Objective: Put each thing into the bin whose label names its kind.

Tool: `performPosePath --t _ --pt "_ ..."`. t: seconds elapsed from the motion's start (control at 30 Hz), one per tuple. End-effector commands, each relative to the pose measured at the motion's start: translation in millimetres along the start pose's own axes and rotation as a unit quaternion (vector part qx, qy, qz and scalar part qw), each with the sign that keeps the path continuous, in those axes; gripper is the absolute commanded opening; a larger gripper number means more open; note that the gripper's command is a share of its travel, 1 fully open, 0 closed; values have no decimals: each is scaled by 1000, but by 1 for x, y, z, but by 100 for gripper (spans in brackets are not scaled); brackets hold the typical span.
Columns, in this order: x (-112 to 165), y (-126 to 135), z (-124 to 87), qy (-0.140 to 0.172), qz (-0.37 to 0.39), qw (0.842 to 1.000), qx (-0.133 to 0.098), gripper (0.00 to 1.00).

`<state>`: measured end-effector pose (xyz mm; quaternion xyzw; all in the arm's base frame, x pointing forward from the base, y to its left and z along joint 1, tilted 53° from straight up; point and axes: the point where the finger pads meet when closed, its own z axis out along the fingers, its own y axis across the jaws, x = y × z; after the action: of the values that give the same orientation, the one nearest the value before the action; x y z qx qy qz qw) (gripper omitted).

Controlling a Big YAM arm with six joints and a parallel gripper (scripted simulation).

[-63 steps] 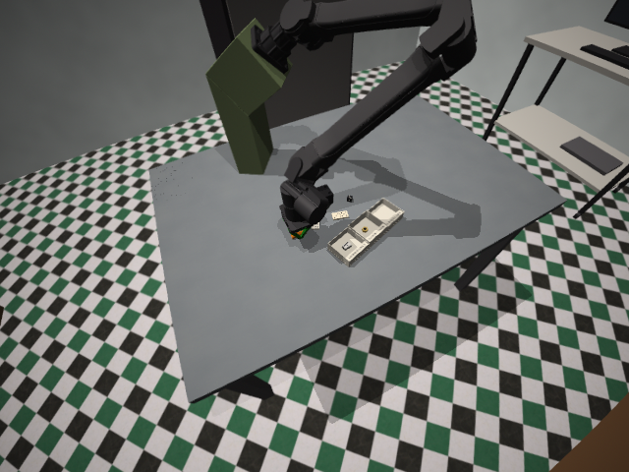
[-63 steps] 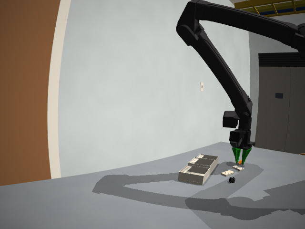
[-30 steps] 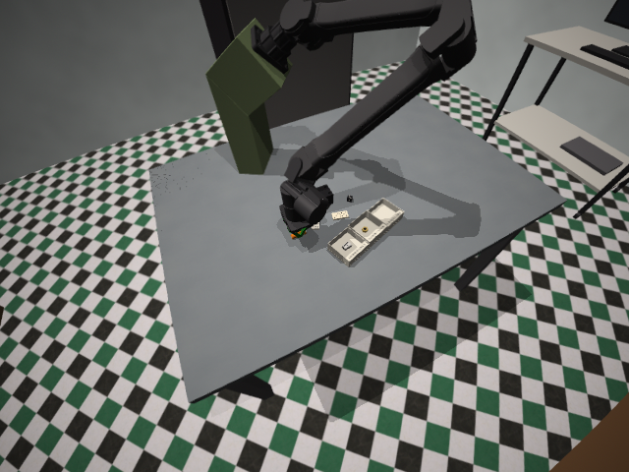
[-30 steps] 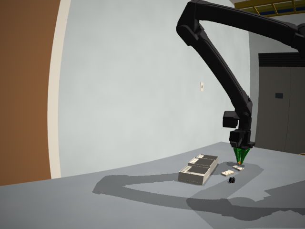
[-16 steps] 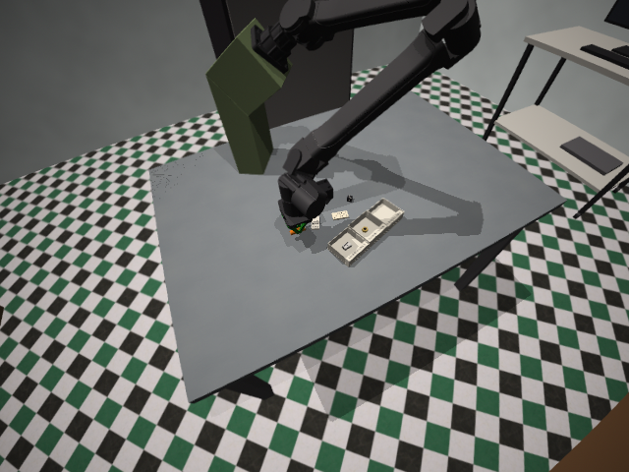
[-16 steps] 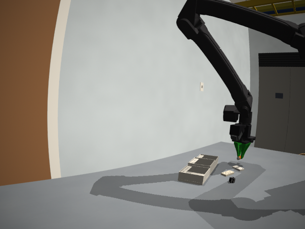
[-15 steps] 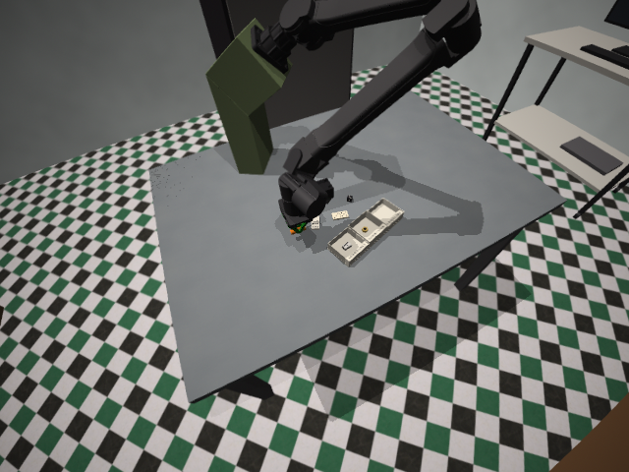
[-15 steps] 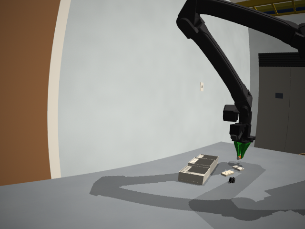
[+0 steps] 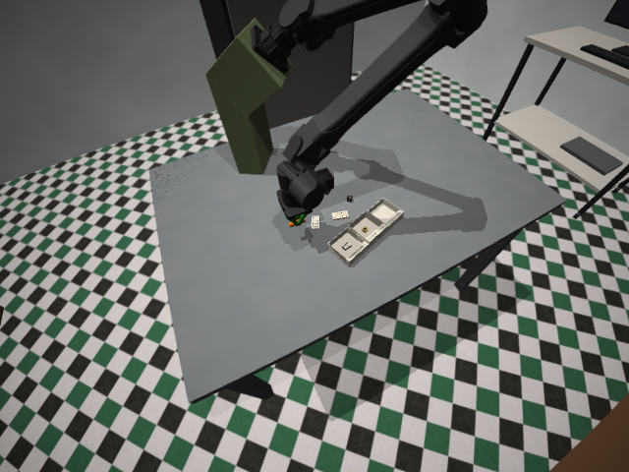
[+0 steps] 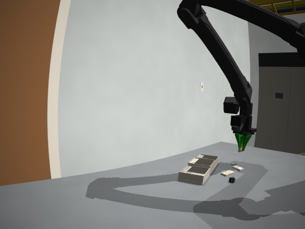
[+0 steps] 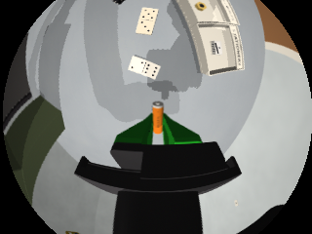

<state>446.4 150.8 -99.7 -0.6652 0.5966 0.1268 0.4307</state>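
My gripper (image 10: 240, 149) with green fingers is shut on a small orange battery (image 11: 156, 119) and holds it above the table, left of the bins. It also shows in the top view (image 9: 295, 220). Two white dominoes lie on the table: one (image 9: 315, 221) near the gripper and one (image 9: 340, 214) closer to the bins. A small black die (image 9: 349, 199) lies behind them. A row of three joined white bins (image 9: 368, 233) stands to the right; the near bin holds a small dark part (image 9: 347, 246), the middle bin holds a brass ring (image 9: 364, 229), and the far bin (image 9: 386, 211) looks empty.
An olive-green stand at the table's back carries the arm. A shelf unit (image 9: 574, 101) stands off the table at the right. The labels on the bins are too small to read, except STATIONERY on the near one.
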Motion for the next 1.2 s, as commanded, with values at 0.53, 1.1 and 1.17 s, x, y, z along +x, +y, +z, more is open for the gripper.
performPosePath --t 0.53,1.1,1.17 --pt "-37 -2 -1 -1 -2 1000 -6 8" --pt "-127 -19 -2 -3 -4 1000 -3 8" --pt "-141 -24 -1 -4 -6 1000 0 8"
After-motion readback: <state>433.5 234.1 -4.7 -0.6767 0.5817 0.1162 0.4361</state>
